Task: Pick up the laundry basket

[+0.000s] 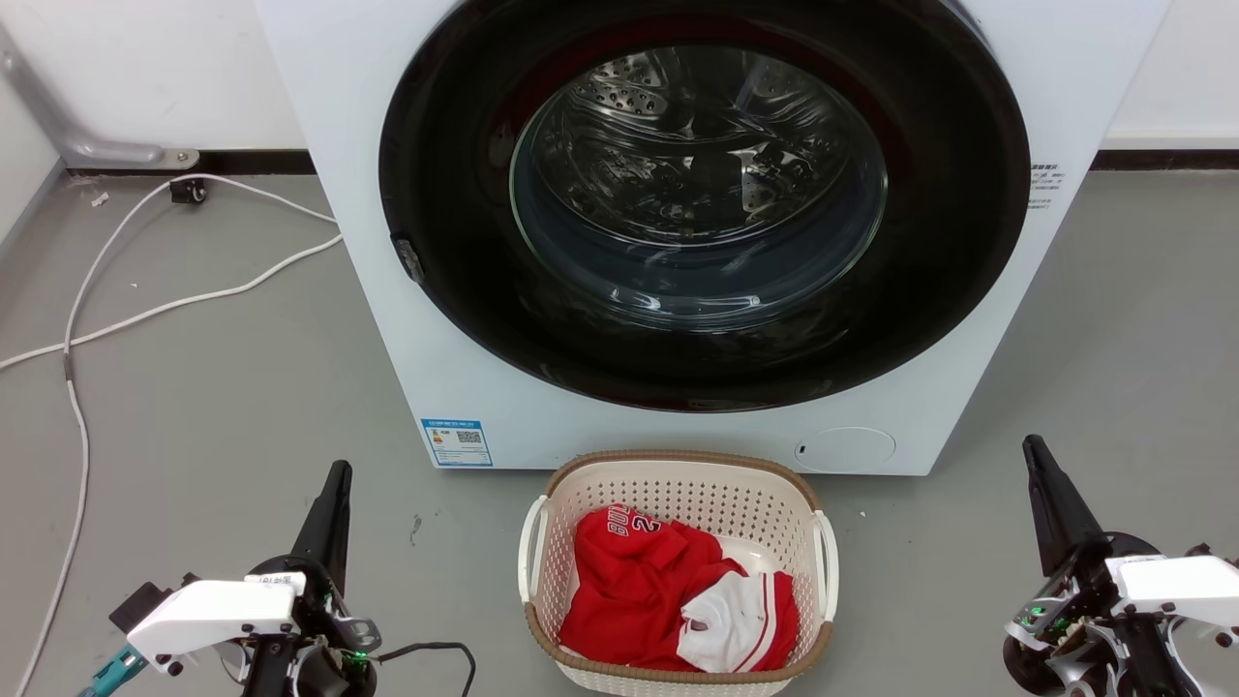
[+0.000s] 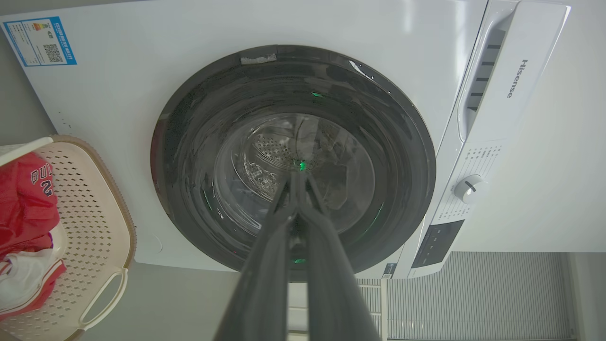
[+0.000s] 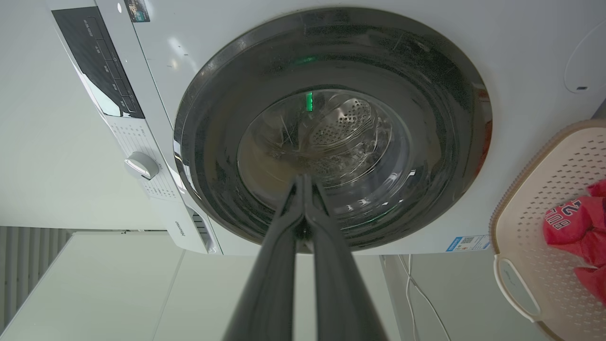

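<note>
Nearest, left gripper [image 1: 339, 474]: fingers pressed together on nothing, high over the floor [image 1: 194, 416], well apart from the basket's left side.
Right gripper [image 1: 1038, 455]: likewise closed and empty, well out to the basket's right.
Laundry basket [image 1: 678, 458]: sat on the floor between the two grippers, untouched, just in front of the washing machine.
Clothes: a red jersey [image 1: 634, 581] and a white-and-red piece [image 1: 731, 629] lay heaped inside, toward the near end.
Handles: one white loop on each side, left handle [image 1: 530, 547] and right handle [image 1: 829, 566], both free.
Step in hand: the reach looked not yet begun. Each gripper would need to spread its fingers, come inward and close on its own handle. Both should then lift together and level, so the load did not tip.
Washing machine [image 1: 358, 242]: stood behind the basket, its round dark door [image 1: 455, 290] facing the robot.
</note>
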### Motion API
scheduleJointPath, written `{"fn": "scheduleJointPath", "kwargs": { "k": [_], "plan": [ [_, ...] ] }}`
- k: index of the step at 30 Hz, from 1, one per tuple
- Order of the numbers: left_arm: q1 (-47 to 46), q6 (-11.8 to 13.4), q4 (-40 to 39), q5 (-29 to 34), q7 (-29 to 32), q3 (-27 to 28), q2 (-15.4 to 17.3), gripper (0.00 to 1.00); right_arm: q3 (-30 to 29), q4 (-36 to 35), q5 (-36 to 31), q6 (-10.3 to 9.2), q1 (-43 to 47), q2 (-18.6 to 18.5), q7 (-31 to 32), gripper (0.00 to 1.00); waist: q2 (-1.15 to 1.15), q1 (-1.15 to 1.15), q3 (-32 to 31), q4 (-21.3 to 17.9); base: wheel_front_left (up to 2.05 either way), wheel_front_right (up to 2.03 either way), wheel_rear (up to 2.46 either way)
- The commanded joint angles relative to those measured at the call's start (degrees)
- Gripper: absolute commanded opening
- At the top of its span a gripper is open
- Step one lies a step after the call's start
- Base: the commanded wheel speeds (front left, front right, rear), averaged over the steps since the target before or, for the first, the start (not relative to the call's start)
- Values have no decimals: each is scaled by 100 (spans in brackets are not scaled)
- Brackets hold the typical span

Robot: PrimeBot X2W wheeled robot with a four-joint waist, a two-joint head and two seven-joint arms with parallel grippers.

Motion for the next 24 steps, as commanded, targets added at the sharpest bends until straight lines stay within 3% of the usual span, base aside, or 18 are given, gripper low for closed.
{"fn": "scheduleJointPath", "kwargs": {
  "k": [1,24],
  "plan": [
    [-43,-2,6,43,25,11,1,0,-13,8,-30,2,-63,6,19,0,0,0,0,0,0,0,0],
    [-47,-2,8,59,44,42,-20,0,-38,10,-47,2,-66,29,40,0,0,0,0,0,0,0,0]
  ]
}}
